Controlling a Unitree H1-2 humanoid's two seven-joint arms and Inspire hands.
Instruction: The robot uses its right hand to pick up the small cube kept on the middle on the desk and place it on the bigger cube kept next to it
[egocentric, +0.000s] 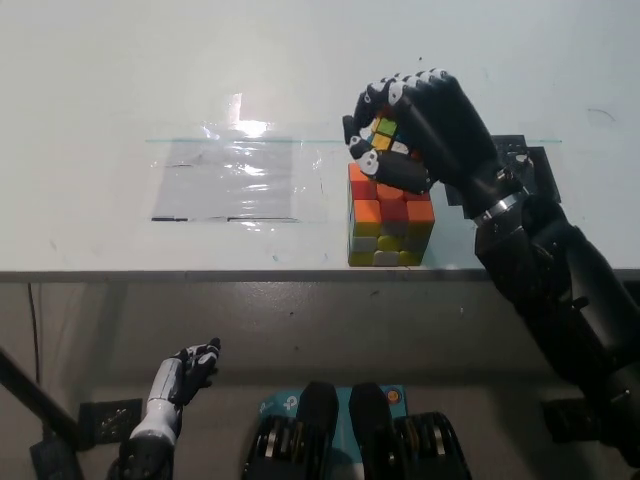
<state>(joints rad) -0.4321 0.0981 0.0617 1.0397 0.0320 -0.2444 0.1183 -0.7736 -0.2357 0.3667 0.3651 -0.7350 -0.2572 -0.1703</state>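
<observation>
- The white left hand (178, 385) hangs low at the lower left, below the front edge of the white desk (120, 80) and well apart from the work. Its fingers look loosely curled with nothing in them, though it is small in view. It has no part in this task, which explains its idle place out of the way.
- On the desk's left half lies a clear, shiny plastic sheet (235, 180), flat and edged with dark tape marks. Nothing rests on it, and it lies clear of the cubes.
- Near the desk's front edge, about the middle, stands the bigger colourful puzzle cube (388, 228), with orange, red, white and yellow tiles showing. It sits square and upright, so its top gives a level seat for the smaller one.
- Right over that top is the small multicoloured puzzle cube (382, 137), with yellow, green and orange tiles peeping between the fingers. It is held above the back part of the big cube's top; whether it already touches cannot be told.
- The black right hand (415, 128) is wrapped round the small cube, fingers curled over it from above and the side, thumb below. The grip is firm and closed because release would be too soon until the cube sits squarely.
- Behind the wrist lies a dark square mat (527, 160) on the desk, partly hidden.
</observation>
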